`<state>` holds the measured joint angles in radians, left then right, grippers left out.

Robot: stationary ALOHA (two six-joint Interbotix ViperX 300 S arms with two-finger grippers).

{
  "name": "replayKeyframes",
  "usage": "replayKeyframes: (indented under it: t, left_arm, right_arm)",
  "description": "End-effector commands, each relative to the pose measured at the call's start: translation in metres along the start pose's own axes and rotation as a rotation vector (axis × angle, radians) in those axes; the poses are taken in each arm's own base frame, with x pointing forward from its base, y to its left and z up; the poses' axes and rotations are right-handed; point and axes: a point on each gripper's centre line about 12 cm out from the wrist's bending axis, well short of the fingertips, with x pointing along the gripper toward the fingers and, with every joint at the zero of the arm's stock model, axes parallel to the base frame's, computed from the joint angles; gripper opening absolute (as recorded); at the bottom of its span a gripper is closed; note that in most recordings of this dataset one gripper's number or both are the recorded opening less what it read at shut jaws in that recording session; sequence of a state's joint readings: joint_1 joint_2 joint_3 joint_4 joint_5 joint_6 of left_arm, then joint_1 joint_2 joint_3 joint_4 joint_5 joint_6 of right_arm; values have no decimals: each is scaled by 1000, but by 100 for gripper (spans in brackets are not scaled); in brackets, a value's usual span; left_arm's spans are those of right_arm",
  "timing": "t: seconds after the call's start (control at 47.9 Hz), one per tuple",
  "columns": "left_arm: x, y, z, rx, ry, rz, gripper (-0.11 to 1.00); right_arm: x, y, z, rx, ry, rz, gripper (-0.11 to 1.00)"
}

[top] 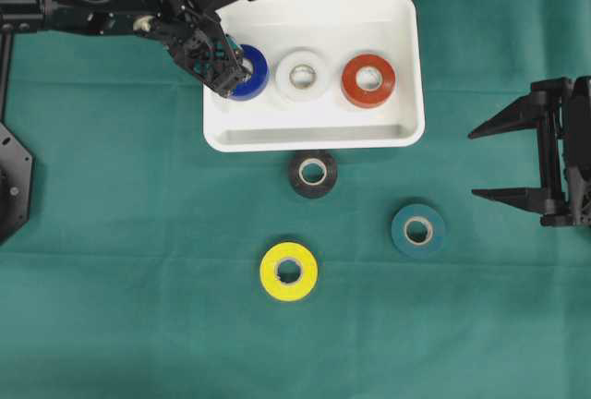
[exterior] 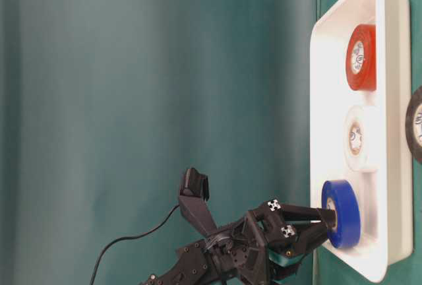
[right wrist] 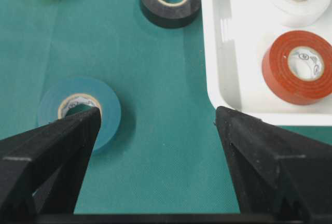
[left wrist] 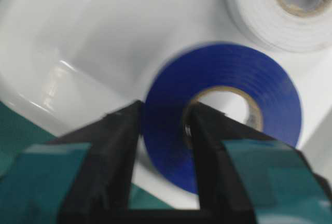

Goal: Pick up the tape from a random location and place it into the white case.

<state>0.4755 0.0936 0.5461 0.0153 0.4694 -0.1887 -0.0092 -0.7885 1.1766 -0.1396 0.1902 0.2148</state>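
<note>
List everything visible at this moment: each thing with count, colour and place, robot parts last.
white case: 1, white, upper middle of the cloth.
blue tape: 1, in the case's left end, held by its wall.
white tape: 1, middle of the case.
red tape: 1, right part of the case.
black tape: 1, on the cloth just below the case.
teal tape: 1, on the cloth, lower right.
yellow tape: 1, on the cloth, bottom middle.
tablecloth: 1, green.
left gripper: black, fingers shut on the blue tape.
right gripper: black, open, right edge.

1. The white case [top: 314, 131] looks like smooth, glossy plastic.
2. The counter [top: 138, 307] wears matt green cloth.
3. The blue tape [left wrist: 228, 79] is smooth with a slight sheen.
4. The right hand [right wrist: 155, 120] is matt black plastic.
</note>
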Motion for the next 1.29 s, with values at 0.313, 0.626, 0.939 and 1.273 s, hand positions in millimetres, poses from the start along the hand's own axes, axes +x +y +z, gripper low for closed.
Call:
replayKeyframes:
  t: [0.313, 0.626, 0.939, 1.273]
  left_arm:
    - [-11, -12, 13, 44, -49, -23, 34]
    - [-12, -13, 14, 44, -54, -24, 91]
    - [-32, -14, 22, 45, -87, -31, 90]
    - [-91, -17, 46, 52, -122, -32, 90]
  right_arm:
    - [0, 0, 10, 0, -23, 1, 87]
    - [-1, 0, 10, 0, -23, 1, 87]
    - [-1, 0, 11, 0, -25, 1, 87]
    - [0, 1, 10, 0, -25, 1, 87]
